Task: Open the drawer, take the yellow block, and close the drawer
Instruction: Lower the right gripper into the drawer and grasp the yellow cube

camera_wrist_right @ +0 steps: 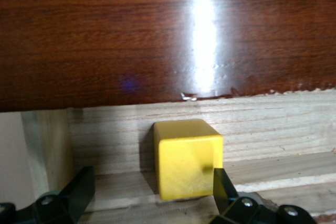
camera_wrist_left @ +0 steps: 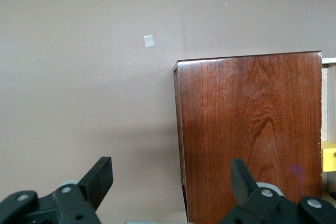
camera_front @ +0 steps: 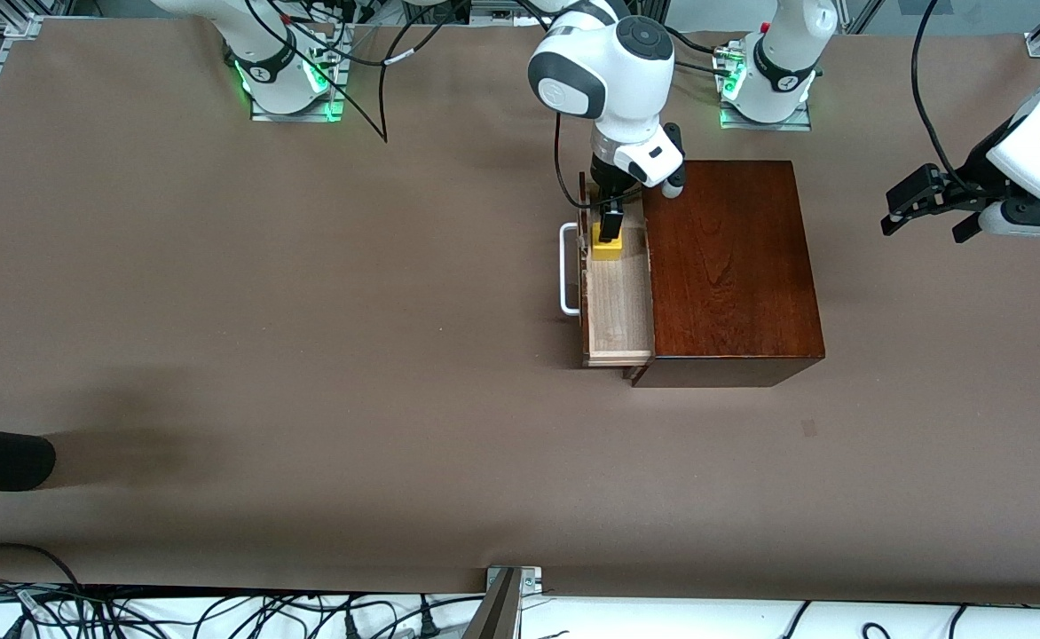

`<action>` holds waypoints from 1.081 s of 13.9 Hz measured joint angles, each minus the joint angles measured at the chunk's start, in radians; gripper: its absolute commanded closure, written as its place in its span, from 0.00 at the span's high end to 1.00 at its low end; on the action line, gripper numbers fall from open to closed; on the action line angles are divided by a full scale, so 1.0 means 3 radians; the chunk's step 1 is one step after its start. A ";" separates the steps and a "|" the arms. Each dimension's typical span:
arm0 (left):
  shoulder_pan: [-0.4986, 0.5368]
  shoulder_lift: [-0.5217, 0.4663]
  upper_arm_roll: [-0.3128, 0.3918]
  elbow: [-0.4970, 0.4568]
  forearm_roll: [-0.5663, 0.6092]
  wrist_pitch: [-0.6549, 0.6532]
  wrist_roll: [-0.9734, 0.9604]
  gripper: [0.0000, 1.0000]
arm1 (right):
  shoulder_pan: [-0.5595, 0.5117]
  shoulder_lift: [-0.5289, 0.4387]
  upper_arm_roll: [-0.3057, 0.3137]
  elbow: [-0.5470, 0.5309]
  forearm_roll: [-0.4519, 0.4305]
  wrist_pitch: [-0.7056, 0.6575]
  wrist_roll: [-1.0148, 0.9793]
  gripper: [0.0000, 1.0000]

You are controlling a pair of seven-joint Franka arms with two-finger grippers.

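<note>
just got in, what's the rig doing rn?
The drawer of the wooden box is pulled open, and the right gripper is down inside it at the yellow block. Its fingers are open, one on each side of the block, which sits on the drawer floor, not yet lifted. The left gripper waits open above the table past the box, toward the left arm's end.
</note>
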 measured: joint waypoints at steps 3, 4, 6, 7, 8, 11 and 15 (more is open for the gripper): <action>-0.0004 0.0030 0.0000 0.0075 0.0000 -0.0101 0.0000 1.00 | 0.0000 0.0001 -0.0021 0.0027 -0.0020 0.0040 -0.0045 1.00; -0.0005 0.0049 0.0000 0.0104 0.0000 -0.0120 0.0000 1.00 | 0.0000 0.0008 -0.0024 0.0028 -0.0031 0.0059 -0.0057 1.00; -0.0008 0.0080 0.0000 0.0133 0.0000 -0.0126 0.0000 1.00 | 0.0000 0.0054 -0.0031 0.0028 -0.0042 0.0102 -0.0061 1.00; -0.0010 0.0086 0.0000 0.0136 0.0001 -0.0126 0.0000 1.00 | 0.0000 0.0088 -0.0042 0.0029 -0.0047 0.0131 -0.0061 1.00; -0.0011 0.0088 -0.0001 0.0137 0.0001 -0.0127 0.0000 1.00 | 0.0000 0.0126 -0.0058 0.0029 -0.0049 0.0163 -0.0063 1.00; -0.0013 0.0088 -0.0002 0.0141 0.0002 -0.0132 0.0000 1.00 | 0.0000 0.0192 -0.0081 0.0032 -0.0051 0.0228 -0.0066 0.57; -0.0013 0.0088 -0.0002 0.0143 0.0002 -0.0141 0.0000 1.00 | 0.0000 0.0187 -0.0110 0.0082 -0.0051 0.0219 -0.0066 0.00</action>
